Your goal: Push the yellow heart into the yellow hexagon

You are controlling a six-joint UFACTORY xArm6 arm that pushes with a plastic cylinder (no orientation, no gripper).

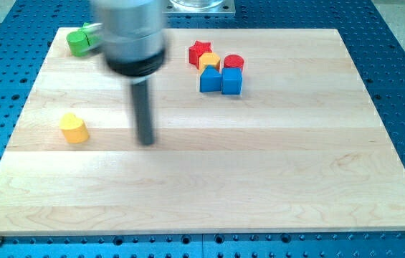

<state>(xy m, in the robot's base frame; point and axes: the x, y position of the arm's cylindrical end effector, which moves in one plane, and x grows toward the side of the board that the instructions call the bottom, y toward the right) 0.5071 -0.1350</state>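
my tip (145, 142): bare rod, no pincer, right of yellow heart (74, 128), apart | yellow hexagon (210, 61): in far cluster | green block (82, 41): shape partly hidden by arm

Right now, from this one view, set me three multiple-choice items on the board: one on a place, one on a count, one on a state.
1. The yellow heart lies to which side of my tip?
A. the view's left
B. the view's right
C. directly under it

2. How many blue blocks are on the board?
A. none
B. two
C. four

3. Is my tip touching the yellow heart?
A. yes, pressed against it
B. no, bare board lies between them
C. it rests on top

Key: 1 A, the heart sits near the left edge. 2 B, two blue blocks stand side by side below the yellow hexagon. 3 B, wood shows between them.
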